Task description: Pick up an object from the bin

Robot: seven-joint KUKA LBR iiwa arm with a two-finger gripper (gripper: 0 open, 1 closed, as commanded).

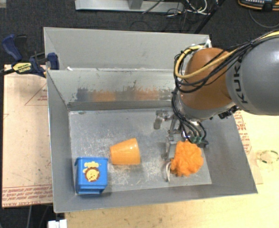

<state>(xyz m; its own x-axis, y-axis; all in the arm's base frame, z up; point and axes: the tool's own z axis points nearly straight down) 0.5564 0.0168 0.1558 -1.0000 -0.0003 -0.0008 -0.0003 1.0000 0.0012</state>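
Orange and fluffy, a soft pom-like ball is lying on the floor of the bin, close to its right wall. The gripper is hanging at the ball's left side. The ball is hiding part of the fingers, so open or closed cannot be told. The ball is judged light, compressible and not fragile, so gripping across its middle is advised. An orange cup and a blue box are lying well apart, leftward.
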